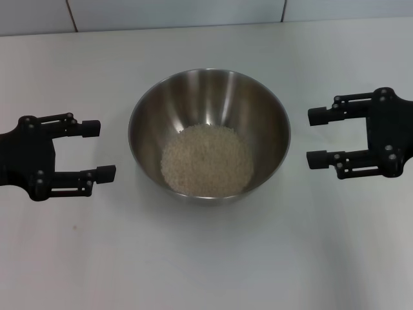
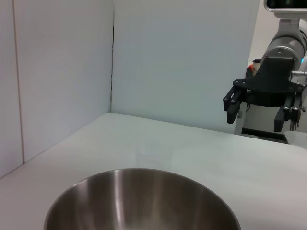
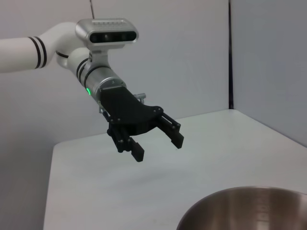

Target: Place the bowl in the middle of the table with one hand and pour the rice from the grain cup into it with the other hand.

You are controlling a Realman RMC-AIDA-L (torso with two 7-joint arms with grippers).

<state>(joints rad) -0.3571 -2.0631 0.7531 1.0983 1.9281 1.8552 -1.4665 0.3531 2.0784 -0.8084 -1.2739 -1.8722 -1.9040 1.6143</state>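
Observation:
The steel bowl (image 1: pixel 210 135) stands in the middle of the white table (image 1: pixel 206 258). A heap of off-white rice (image 1: pixel 206 160) lies in its bottom. My left gripper (image 1: pixel 100 150) is open and empty, to the left of the bowl and apart from it. My right gripper (image 1: pixel 316 137) is open and empty, to the right of the bowl and apart from it. The bowl's rim shows in the left wrist view (image 2: pixel 144 201) and in the right wrist view (image 3: pixel 244 211). The left wrist view shows the right gripper (image 2: pixel 256 110); the right wrist view shows the left gripper (image 3: pixel 158 146). The grain cup is out of view.
White wall panels (image 2: pixel 62 72) stand along the table's far edge and sides. The robot's left wrist camera (image 3: pixel 106 31) shows on the left arm.

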